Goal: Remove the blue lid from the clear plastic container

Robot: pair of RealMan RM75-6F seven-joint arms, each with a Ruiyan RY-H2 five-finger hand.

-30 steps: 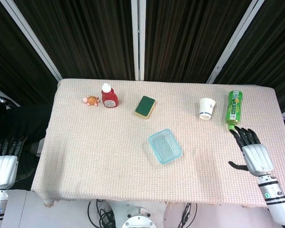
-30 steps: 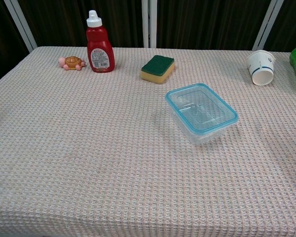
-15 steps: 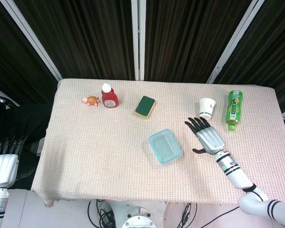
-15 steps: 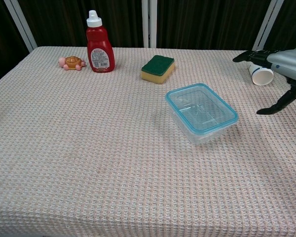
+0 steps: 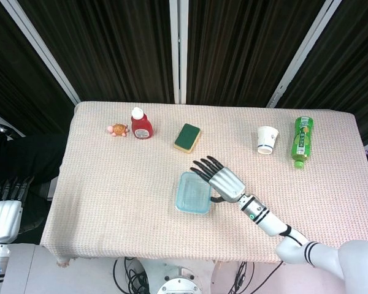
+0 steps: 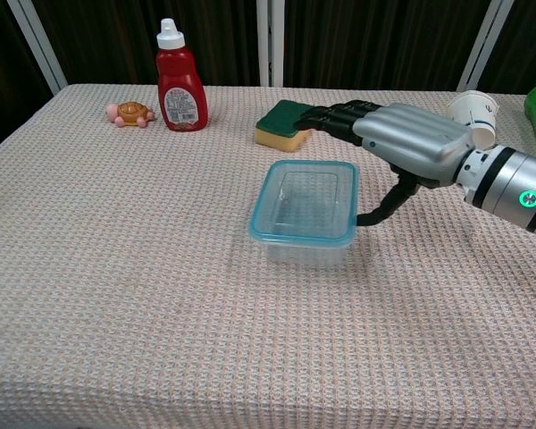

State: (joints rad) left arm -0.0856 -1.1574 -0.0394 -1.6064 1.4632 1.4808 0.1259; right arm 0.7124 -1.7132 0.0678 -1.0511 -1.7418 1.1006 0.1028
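Observation:
The clear plastic container (image 6: 304, 254) stands on the table's middle with its blue lid (image 6: 305, 204) seated on top; in the head view the lid (image 5: 193, 192) shows as a pale blue rectangle. My right hand (image 6: 411, 143) hovers at the container's right side with its fingers stretched out flat over the far right corner, holding nothing. Its thumb reaches down to the lid's right edge and appears to touch it. The same hand (image 5: 221, 179) shows in the head view. My left hand (image 5: 3, 211) hangs off the table's left edge, fingers straight.
Along the far side stand a toy turtle (image 6: 130, 113), a red sauce bottle (image 6: 180, 80), a green-and-yellow sponge (image 6: 284, 123), a tipped paper cup (image 6: 473, 112) and a lying green bottle (image 5: 302, 141). A woven cloth (image 6: 116, 295) covers the table.
My right hand swept in from the right to the container. The container slid left and turned so its sides run square to the table. The left hand stayed put.

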